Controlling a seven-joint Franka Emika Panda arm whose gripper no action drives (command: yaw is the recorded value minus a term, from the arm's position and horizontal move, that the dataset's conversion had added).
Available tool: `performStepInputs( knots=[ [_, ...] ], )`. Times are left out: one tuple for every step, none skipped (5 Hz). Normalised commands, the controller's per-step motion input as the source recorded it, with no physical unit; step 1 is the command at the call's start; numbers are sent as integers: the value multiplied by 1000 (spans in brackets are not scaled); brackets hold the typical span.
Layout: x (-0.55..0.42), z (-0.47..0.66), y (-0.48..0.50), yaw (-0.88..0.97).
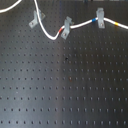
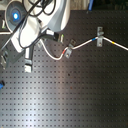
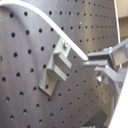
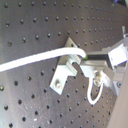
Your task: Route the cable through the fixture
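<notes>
White cable (image 1: pixel 50 35) clamped in the gripper's (image 4: pixel 91 61) jaws beside the slanted grey fixture (image 1: pixel 35 19) near the perforated board's (image 1: pixel 65 85) far edge in the first exterior view

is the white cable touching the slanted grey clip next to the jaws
Not touching. In the second wrist view the cable passes above the slanted grey clip with a gap showing; the first wrist view shows the same.
</notes>
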Motion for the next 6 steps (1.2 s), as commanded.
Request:
performStepInputs(
  knots=[
    [-228, 327, -52, -640],
    [-272, 437, -242, -554],
    [-97, 350, 78, -66],
    [-16, 172, 184, 80],
    [-5, 442, 189, 106],
    [-77, 529, 197, 120]
  ],
)
